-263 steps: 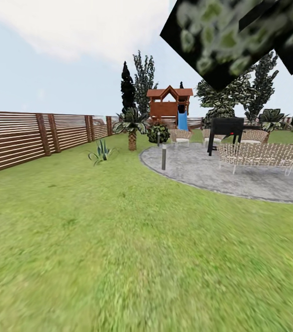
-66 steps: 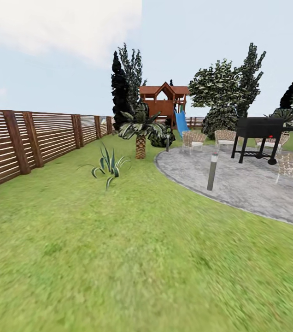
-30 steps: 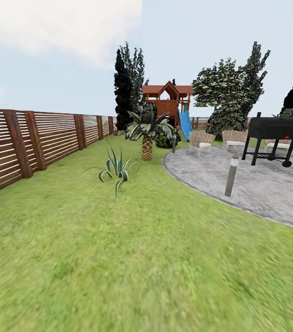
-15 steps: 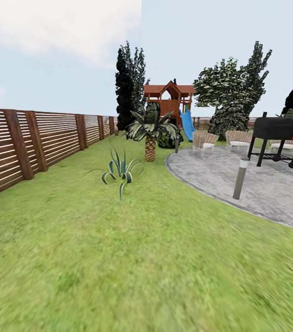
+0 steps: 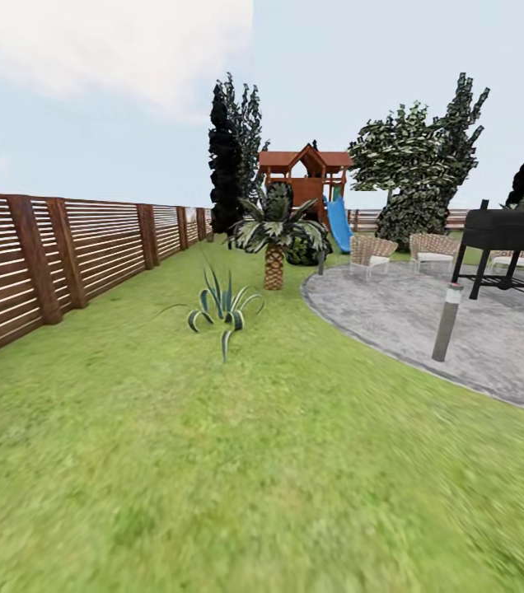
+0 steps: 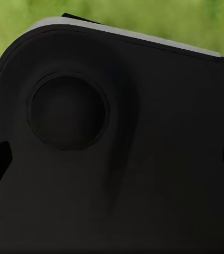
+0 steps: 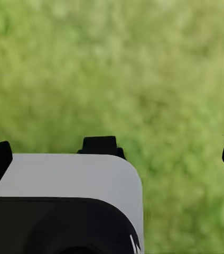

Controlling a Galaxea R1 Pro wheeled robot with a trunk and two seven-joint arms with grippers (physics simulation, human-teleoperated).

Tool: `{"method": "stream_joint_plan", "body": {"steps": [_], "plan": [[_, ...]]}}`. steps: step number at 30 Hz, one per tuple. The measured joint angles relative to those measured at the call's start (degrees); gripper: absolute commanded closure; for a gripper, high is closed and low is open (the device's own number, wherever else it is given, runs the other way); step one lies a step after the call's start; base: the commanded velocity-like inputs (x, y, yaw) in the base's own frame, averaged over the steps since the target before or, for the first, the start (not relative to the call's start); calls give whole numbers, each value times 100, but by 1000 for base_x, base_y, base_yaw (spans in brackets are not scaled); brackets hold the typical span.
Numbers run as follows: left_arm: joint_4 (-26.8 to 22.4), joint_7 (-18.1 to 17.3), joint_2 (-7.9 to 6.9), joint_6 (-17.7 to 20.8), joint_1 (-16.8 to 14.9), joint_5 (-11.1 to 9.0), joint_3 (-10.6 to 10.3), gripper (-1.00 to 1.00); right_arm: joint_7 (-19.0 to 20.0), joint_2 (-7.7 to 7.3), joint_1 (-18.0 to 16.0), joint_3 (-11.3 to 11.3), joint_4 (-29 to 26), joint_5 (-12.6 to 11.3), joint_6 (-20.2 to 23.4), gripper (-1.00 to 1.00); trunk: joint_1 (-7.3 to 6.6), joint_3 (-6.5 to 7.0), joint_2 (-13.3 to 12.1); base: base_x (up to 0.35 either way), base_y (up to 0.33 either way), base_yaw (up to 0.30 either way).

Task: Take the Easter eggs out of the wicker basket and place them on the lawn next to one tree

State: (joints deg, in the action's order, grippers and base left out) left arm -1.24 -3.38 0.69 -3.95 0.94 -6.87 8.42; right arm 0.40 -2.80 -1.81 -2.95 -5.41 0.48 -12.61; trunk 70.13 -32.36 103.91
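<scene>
The lawn (image 5: 237,461) of mottled green grass stretches ahead of me in the head view. Trees (image 5: 414,169) with jagged, pale-spotted dark green crowns stand far off at the back, right of a playhouse. Another such tree (image 5: 248,123) rises behind an all-black columnar one. The eggs and the wicker basket are out of view. My left gripper (image 6: 112,161) is open over a black part of my own body. My right gripper (image 7: 112,159) is open over grass, nothing between its fingertips.
A dark brown slatted fence (image 5: 56,255) runs along the left. A spiky agave (image 5: 222,305) and a short palm (image 5: 274,243) stand ahead. At right lies a grey paved patio (image 5: 410,309) with a bollard (image 5: 447,321), a black grill (image 5: 509,239) and wicker chairs (image 5: 373,251).
The camera has travelled forward along the lawn. The agave, palm and bollard look nearer and sit further right. The overhanging tree crown and the wicker sofa have left the view.
</scene>
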Motion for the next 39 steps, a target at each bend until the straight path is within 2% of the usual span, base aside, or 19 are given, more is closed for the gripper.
{"method": "stream_joint_plan", "body": {"steps": [39], "plan": [[0,0,9,9,0,0,0,-100,0,7,2,-1,7,-1,0,-100,0,0,0,250,263,0]]}}
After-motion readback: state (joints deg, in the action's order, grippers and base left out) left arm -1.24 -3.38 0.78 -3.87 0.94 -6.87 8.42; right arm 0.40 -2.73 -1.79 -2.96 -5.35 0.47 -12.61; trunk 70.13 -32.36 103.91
